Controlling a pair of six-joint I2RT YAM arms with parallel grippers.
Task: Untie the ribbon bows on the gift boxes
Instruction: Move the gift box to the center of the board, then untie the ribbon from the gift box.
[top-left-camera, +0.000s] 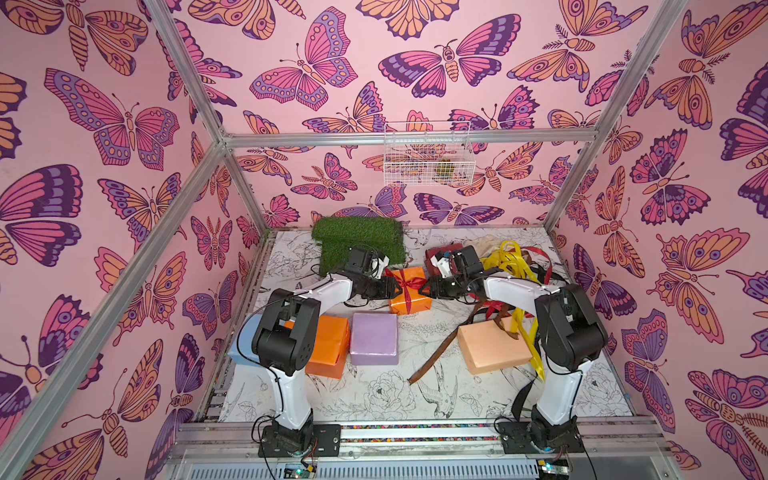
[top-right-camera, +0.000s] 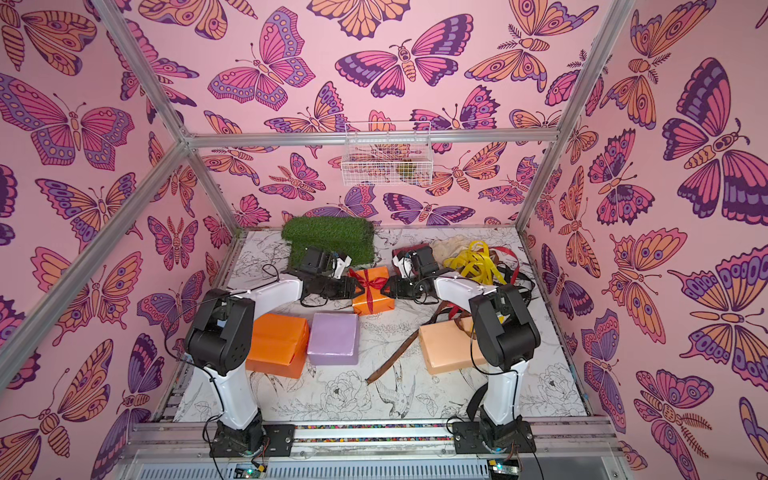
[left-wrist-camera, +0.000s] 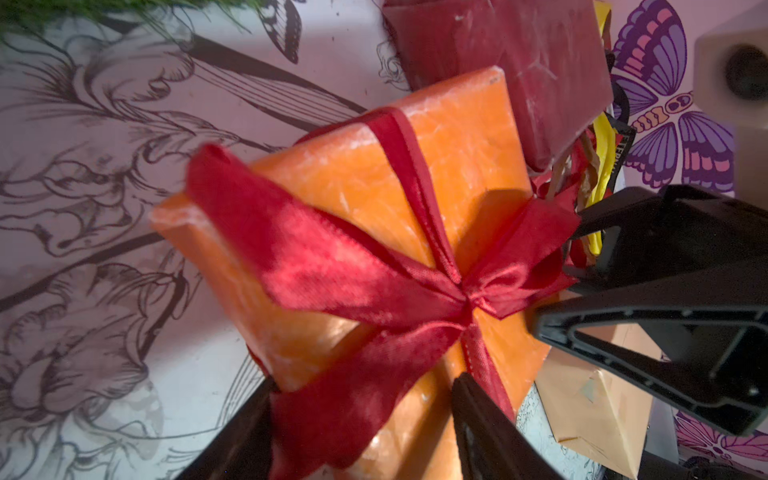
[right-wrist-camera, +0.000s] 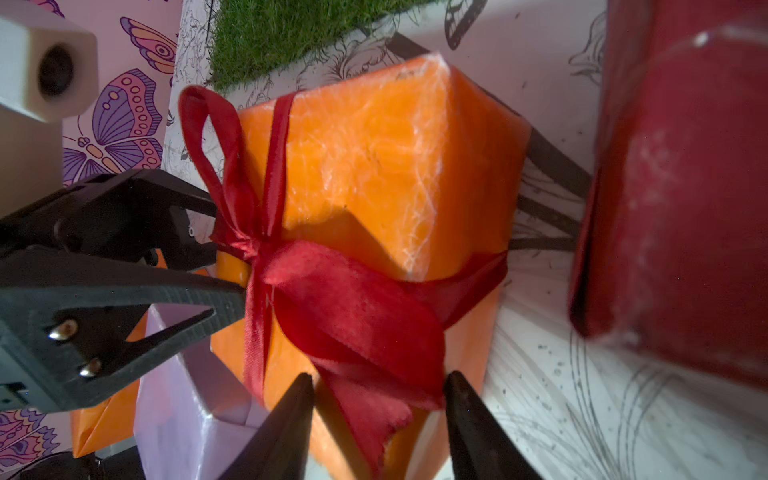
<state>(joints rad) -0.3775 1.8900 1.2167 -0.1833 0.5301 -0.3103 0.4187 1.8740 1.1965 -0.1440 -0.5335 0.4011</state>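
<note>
The red bow sits tied on top of the orange box, which stands toward the back of the table, about in the middle, just in front of the dark red box. It looks like the only bow left to open: the lilac box, the peach box and the second orange box are bare, and loose ribbons lie in a heap at the back on the right. The left gripper and the right gripper face each other across the box, very near to the knot. Each has its jaws apart with a strip of red ribbon between them, not yet pressed flat. At the right gripper I see a frayed cut end, so this is a free tail; at the left one I cannot tell if it is a tail or a loop. I think the step is to clamp and pull. To do it well, each should catch a tail, close fully before it pulls, then draw outward and low with equal force, because the light box may slide or tip, and a pulled loop would only tighten the knot.
</note>
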